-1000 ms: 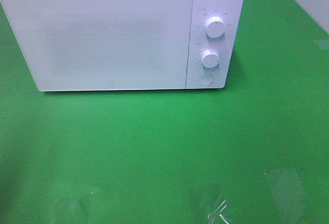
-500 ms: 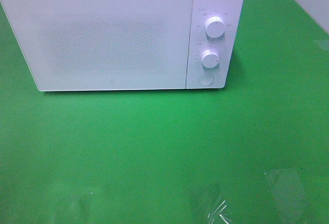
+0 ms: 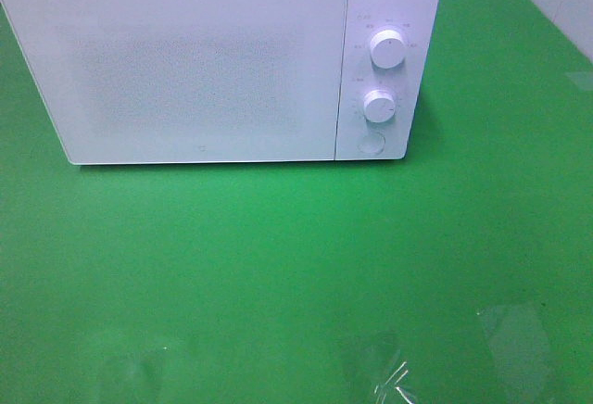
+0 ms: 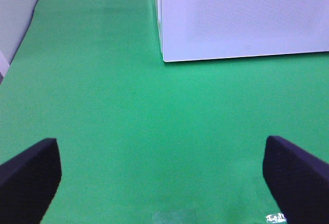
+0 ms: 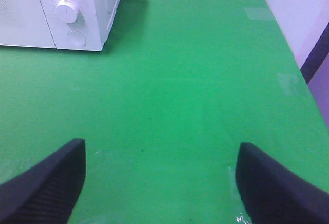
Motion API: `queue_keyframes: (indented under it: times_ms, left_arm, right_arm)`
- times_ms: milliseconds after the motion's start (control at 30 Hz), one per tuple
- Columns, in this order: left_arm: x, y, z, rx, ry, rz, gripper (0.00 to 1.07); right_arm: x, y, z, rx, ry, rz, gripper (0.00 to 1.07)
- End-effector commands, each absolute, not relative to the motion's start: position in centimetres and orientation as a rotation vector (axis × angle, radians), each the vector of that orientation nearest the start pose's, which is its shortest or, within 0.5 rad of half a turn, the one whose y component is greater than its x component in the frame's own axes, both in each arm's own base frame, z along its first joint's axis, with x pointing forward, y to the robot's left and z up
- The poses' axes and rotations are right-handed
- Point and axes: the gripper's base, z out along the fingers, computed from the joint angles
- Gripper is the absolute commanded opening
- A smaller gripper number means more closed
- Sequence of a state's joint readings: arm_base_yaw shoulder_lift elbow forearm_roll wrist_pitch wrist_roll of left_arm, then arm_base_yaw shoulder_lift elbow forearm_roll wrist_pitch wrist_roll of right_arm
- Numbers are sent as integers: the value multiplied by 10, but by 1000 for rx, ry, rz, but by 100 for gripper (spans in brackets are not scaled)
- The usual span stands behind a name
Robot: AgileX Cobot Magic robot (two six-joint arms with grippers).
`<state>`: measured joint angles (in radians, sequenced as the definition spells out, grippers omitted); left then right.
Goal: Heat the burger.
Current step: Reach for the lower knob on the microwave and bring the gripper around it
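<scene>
Your left gripper [image 4: 160, 154] and right gripper [image 5: 162, 154] gape empty, likely waiting back from the shut microwave [image 3: 185, 70]; burger unseen.

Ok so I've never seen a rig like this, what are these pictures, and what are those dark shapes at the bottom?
It's a two-armed robot at a green table. One picture looks down from a high camera; the other two come from cameras on each wrist. The dark shapes are finger pairs: the left gripper and the right gripper, both open and holding nothing. On the table stands a white microwave, door closed. No burger shows in any view.
</scene>
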<state>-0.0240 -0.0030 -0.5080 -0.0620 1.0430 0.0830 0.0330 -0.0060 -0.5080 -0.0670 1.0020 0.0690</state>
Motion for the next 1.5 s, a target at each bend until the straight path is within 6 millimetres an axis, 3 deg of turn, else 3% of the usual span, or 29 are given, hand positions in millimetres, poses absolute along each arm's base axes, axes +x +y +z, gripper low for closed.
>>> queue_keyframes:
  times_ms: [33, 1333, 1500]
  left_arm:
    - [-9, -5, 280, 107, 1990, -37, 100]
    - [-9, -5, 280, 107, 1991, -37, 100]
    - [-9, -5, 280, 107, 1991, -37, 100]
  right_arm:
    - [-8, -5, 284, 55, 1947, -12, 76]
    - [-8, -5, 284, 57, 1946, -11, 76]
    - [-5, -5, 295, 54, 1944, -12, 76]
